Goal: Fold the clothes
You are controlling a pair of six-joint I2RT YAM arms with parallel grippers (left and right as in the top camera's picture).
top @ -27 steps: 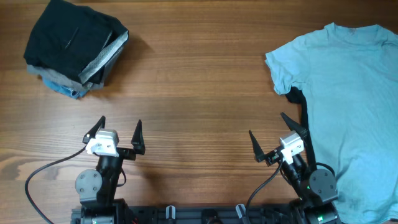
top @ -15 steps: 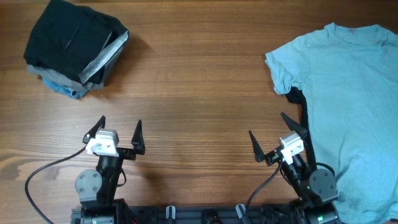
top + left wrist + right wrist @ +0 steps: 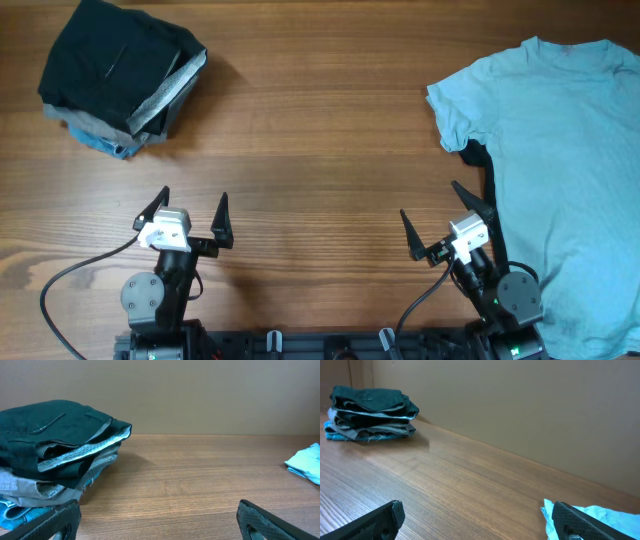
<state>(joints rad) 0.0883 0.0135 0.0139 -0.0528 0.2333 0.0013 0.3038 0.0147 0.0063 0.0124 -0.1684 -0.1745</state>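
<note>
Along the bottom edge the left tool (image 3: 192,205) and right tool (image 3: 428,200) sit spread and empty over the surface (image 3: 320,130), seemingly parked before a grasp. Farther up, the sky-blue T-shirt (image 3: 560,130) lies flat at right, ready for folding, with dark cloth (image 3: 478,160) beneath. A folded stack (image 3: 115,80), probably finished, rests upper left.

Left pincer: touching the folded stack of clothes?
Apart. The overhead view shows a strip of bare table between the open left pincer and the folded stack.
</note>
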